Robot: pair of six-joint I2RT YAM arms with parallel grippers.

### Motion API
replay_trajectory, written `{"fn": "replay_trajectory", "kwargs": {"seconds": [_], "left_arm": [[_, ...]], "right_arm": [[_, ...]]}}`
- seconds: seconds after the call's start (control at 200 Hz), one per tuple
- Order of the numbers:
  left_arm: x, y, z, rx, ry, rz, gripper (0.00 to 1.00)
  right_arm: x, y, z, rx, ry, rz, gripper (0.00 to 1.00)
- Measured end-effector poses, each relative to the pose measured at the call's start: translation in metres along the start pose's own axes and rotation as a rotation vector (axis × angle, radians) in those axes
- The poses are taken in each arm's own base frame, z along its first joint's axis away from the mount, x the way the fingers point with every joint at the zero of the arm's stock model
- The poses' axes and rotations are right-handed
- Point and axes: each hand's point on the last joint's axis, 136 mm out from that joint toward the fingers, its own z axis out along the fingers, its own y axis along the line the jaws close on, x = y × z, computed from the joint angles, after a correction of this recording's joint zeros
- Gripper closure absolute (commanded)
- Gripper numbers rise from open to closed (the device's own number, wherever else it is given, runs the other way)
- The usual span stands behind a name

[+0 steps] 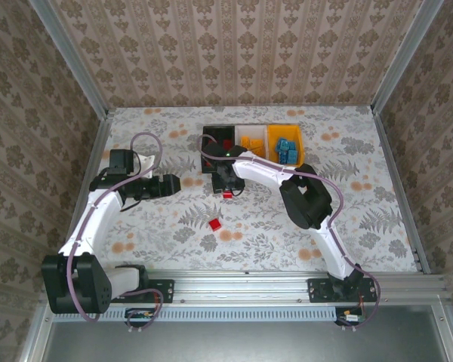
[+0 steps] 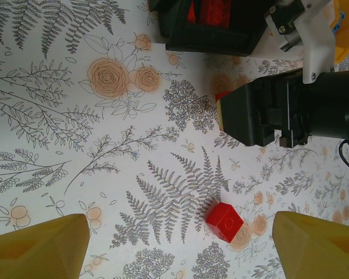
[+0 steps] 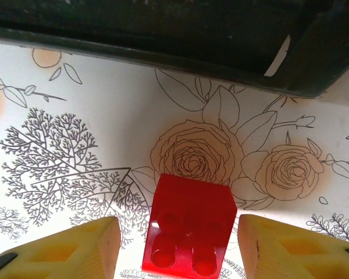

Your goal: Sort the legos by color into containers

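Floral tablecloth (image 1: 174,226) between damask-papered walls (image 1: 234,45); aluminium rail (image 1: 249,290) at near edge.

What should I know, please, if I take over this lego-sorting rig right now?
Left claw: open, empty; a loose red brick lies on the table ahead.
Right claw: open, straddling a second red brick beside the black bin, not gripping yet.
Done: red legos in the black bin, orange-yellow legos in the white bin, blue legos in the orange-yellow bin.
Left: bin those two red bricks.
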Motion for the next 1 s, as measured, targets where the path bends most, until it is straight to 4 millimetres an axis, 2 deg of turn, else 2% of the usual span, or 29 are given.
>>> {"fn": "replay_trajectory", "kwargs": {"seconds": [0.655, 0.765, 0.82, 1.0], "left_arm": [[0.0007, -0.0013, 0.0006, 0.002, 0.003, 0.004, 0.08], [0.0007, -0.0013, 0.0006, 0.002, 0.003, 0.004, 0.05], [0.0007, -0.0012, 0.0006, 0.002, 0.003, 0.005, 0.0], [0.0012, -0.001, 0.0006, 0.001, 0.005, 0.006, 0.0]], "right_arm": [[0.0007, 0.0, 0.0019, 0.001, 0.003, 0.0, 0.58], [0.0007, 0.0, 0.0019, 0.001, 0.003, 0.0, 0.61], [0.0005, 0.0001, 0.0017, 0.001, 0.003, 0.0, 0.63], [0.0004, 0.0001, 0.0017, 0.0, 0.003, 0.0, 0.67]]}}
